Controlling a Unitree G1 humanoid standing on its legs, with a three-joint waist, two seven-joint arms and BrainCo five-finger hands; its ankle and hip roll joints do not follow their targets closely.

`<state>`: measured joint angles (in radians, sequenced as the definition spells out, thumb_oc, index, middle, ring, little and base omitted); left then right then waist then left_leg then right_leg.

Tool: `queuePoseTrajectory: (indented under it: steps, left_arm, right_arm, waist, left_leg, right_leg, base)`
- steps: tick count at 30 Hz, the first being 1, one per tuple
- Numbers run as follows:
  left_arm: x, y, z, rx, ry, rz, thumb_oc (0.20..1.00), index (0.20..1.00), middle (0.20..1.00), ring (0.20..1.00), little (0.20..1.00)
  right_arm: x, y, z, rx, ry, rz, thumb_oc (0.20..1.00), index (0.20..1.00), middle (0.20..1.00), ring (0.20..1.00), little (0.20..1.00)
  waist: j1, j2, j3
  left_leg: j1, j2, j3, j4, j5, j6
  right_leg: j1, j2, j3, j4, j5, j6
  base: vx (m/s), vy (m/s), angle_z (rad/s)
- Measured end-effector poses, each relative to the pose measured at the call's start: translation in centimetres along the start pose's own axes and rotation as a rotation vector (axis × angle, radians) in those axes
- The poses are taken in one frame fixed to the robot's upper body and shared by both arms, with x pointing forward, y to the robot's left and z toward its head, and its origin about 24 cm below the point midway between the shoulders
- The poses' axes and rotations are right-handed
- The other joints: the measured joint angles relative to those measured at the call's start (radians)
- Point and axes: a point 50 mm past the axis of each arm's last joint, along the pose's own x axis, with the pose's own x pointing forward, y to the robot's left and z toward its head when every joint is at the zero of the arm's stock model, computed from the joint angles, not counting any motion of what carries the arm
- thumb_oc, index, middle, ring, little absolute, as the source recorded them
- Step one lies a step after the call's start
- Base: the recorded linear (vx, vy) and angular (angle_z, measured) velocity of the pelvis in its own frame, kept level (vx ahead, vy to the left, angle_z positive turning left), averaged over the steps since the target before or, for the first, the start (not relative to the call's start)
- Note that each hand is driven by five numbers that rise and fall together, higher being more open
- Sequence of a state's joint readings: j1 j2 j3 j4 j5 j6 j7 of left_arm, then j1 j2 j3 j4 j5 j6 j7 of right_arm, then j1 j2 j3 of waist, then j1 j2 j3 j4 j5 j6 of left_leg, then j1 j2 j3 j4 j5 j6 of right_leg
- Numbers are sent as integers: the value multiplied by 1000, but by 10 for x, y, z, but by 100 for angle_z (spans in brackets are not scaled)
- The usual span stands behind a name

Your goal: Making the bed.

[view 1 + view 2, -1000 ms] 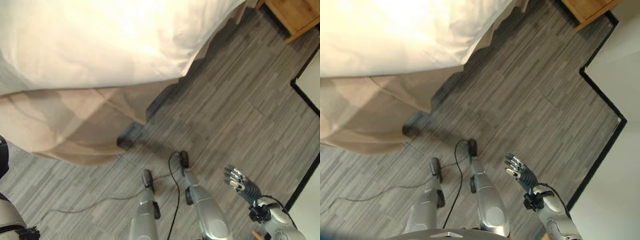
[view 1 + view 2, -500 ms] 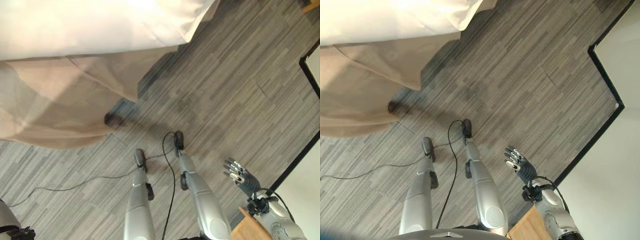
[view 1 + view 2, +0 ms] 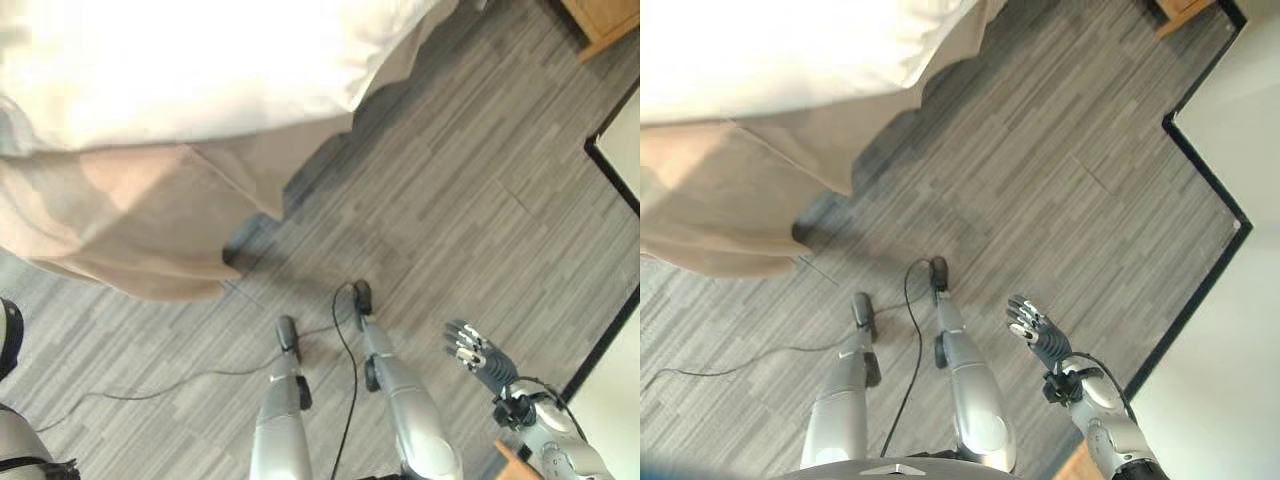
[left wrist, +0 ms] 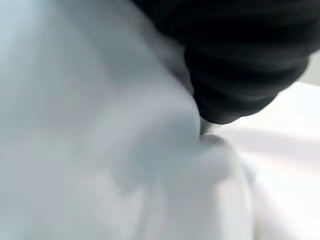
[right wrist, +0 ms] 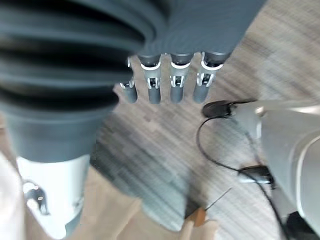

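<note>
White duvet [image 3: 190,70] fills upper left of the frame over the tan bed skirt [image 3: 150,220], left hand [image 4: 240,65] pressed into white fabric, fingers hidden; right hand [image 3: 1038,330] slack-fingered, empty, lower right over grey floor [image 3: 480,200]; best bring it up to the duvet edge.

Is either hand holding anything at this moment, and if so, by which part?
The right hand hangs open over the floor, holding nothing. The left hand's fingers are buried in white bedding, so its hold cannot be told.

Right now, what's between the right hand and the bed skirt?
Bare grey floor, in the right eye view, separates the right hand from the beige bed skirt.
</note>
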<state>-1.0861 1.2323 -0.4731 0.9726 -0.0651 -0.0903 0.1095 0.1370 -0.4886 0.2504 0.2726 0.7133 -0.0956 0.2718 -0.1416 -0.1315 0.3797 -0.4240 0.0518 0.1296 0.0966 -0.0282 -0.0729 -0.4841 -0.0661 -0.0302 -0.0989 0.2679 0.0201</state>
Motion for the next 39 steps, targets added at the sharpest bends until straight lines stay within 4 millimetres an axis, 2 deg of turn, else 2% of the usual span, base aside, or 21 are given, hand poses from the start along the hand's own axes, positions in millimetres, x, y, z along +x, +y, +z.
queuePoseTrajectory:
  steps: [2,3,4,5,6,7,8,10,12,14,15,16,17,19,23,27,28,32,33,36,39]
  left_arm:
    - [-21,-43,-21,20,2,-145,200,200,200,200,200]
    - [-47,-71,-37,-13,-22,-233,200,200,200,200,200]
    - [-59,-85,-48,-13,5,-289,200,200,200,200,200]
    - [-106,-104,-75,-63,43,-343,200,200,200,200,200]
    - [-169,-129,-108,-150,153,-407,200,200,200,200,200]
    - [-226,-147,-139,-205,317,-458,200,200,200,200,200]
    - [-257,-171,-150,-259,420,-515,200,200,200,200,200]
    - [-279,-195,-161,-244,511,-637,200,200,200,200,200]
    - [-303,-223,-171,-177,628,-768,200,200,200,200,200]
    - [-313,-233,-172,-203,685,-782,200,200,200,200,200]
    - [-316,-238,-170,-228,709,-783,470,470,470,470,470]
    - [-316,-240,-171,-240,728,-776,918,918,918,918,918]
    - [-319,-245,-169,-259,740,-799,1000,1000,1000,1000,1000]
    - [-327,-249,-170,-265,750,-864,1000,1000,1000,1000,1000]
    - [-320,-255,-153,-304,656,-904,1000,1000,1000,1000,1000]
    - [-292,-243,-131,-327,470,-946,1000,1000,1000,1000,1000]
    - [-284,-238,-128,-329,443,-948,1000,1000,1000,1000,1000]
    - [-246,-194,-82,-137,61,-1126,1000,1000,1000,1000,1000]
    - [-233,-180,-71,-125,8,-1151,1000,1000,1000,1000,1000]
    - [-215,-157,-51,-75,-86,-1234,1000,1000,1000,1000,1000]
    - [-209,-146,-35,-30,-136,-1326,1000,1000,1000,1000,1000]
  right_arm:
    - [-2,-7,-4,-5,21,-27,1000,1000,1000,1000,1000]
    - [-10,-16,-9,2,35,-72,1000,1000,1000,1000,1000]
    - [-16,-22,-13,-2,55,-97,1000,1000,1000,1000,1000]
    - [-14,-17,-11,9,30,-101,1000,1000,1000,1000,1000]
    - [-18,-18,-12,46,-3,-131,1000,1000,1000,1000,1000]
    - [-28,-23,-17,40,17,-148,1000,1000,1000,1000,1000]
    - [-57,-43,-39,36,117,-252,1000,1000,1000,1000,1000]
    - [-60,-52,-42,-12,178,-268,1000,1000,1000,1000,1000]
    - [-55,-53,-35,-54,173,-253,1000,1000,1000,1000,1000]
    - [-53,-51,-35,-64,174,-244,1000,1000,1000,1000,1000]
    - [-55,-51,-37,-64,181,-248,1000,1000,1000,1000,1000]
    - [-59,-52,-40,-61,193,-256,1000,1000,1000,1000,1000]
    - [-62,-52,-43,-59,207,-258,1000,1000,1000,1000,1000]
    - [-65,-52,-47,-79,229,-259,1000,1000,1000,1000,1000]
    - [-64,-51,-46,-88,228,-256,1000,1000,1000,1000,1000]
    - [-59,-52,-40,-99,207,-251,1000,1000,1000,1000,1000]
    - [-56,-52,-37,-103,198,-247,1000,1000,1000,1000,1000]
    - [-57,-53,-39,-100,208,-251,1000,1000,1000,1000,1000]
    - [-56,-52,-39,-101,209,-242,1000,1000,1000,1000,1000]
    - [-54,-45,-46,-96,236,-190,1000,1000,1000,1000,1000]
    - [-51,-40,-54,-91,277,-146,1000,1000,1000,1000,1000]
  waist:
    - [18,36,-19]
    - [36,61,-37]
    - [46,84,-59]
    - [64,94,-68]
    - [65,119,-70]
    - [65,151,-96]
    - [73,170,-228]
    - [87,182,-327]
    - [60,198,-367]
    - [51,192,-369]
    - [44,186,-368]
    - [38,188,-367]
    - [37,191,-365]
    - [36,204,-362]
    - [41,209,-340]
    - [66,201,-324]
    - [70,203,-322]
    - [91,178,-312]
    - [94,188,-314]
    - [95,183,-319]
    - [95,190,-325]
  left_leg:
    - [57,2,-5,-17,1,1]
    - [119,5,-1,-57,1,2]
    - [139,5,0,-86,4,6]
    - [201,2,13,-118,5,7]
    - [284,7,27,-122,2,7]
    - [379,9,25,-146,-33,9]
    - [429,9,27,-164,-52,10]
    - [449,3,31,-177,-49,24]
    - [476,-5,48,-182,-47,27]
    - [484,-10,52,-183,-47,27]
    - [482,-16,49,-181,-47,27]
    - [490,-18,47,-182,-47,27]
    - [500,-21,48,-182,-47,27]
    - [522,-24,47,-186,-47,27]
    - [532,-28,26,-189,-48,27]
    - [534,-24,20,-189,-44,32]
    - [539,-23,17,-189,-43,33]
    - [544,-24,-3,-189,-37,41]
    - [552,-25,-4,-189,-36,43]
    - [551,-24,-8,-189,-35,44]
    - [561,-25,-9,-189,-35,44]
  right_leg:
    - [53,3,-10,0,-7,0]
    - [95,6,-14,0,-16,8]
    - [110,6,-25,0,-20,13]
    - [145,2,-41,14,-58,-6]
    - [223,6,-28,17,-72,7]
    - [317,12,-17,0,-102,15]
    - [357,14,-26,-2,-158,36]
    - [363,13,-24,-1,-159,35]
    - [382,3,-17,-1,-155,41]
    - [385,-1,-18,-1,-151,46]
    - [386,-8,-19,-2,-151,46]
    - [389,-10,-21,-2,-150,48]
    - [398,-13,-20,-4,-148,51]
    - [424,-17,-25,-5,-151,56]
    - [439,-23,-41,-6,-159,68]
    - [448,-21,-47,-6,-159,68]
    - [453,-21,-49,-7,-160,68]
    - [465,-22,-58,-6,-162,62]
    - [477,-27,-64,-7,-164,64]
    - [478,-28,-71,-7,-164,64]
    - [489,-27,-71,-6,-164,64]
  base:
    - [61,5,4]
    - [184,24,30]
    - [243,24,10]
    - [289,42,-14]
    - [128,19,-42]
    - [170,26,-16]
    - [110,10,12]
    - [86,12,-7]
    - [64,7,-26]
    - [43,1,-22]
    - [42,-7,-8]
    - [55,-13,0]
    - [38,-13,2]
    - [35,-20,2]
    - [8,-23,17]
    - [5,-34,9]
    - [25,-37,11]
    - [7,-40,11]
    - [11,-40,13]
    - [5,-32,7]
    - [-1,-41,0]
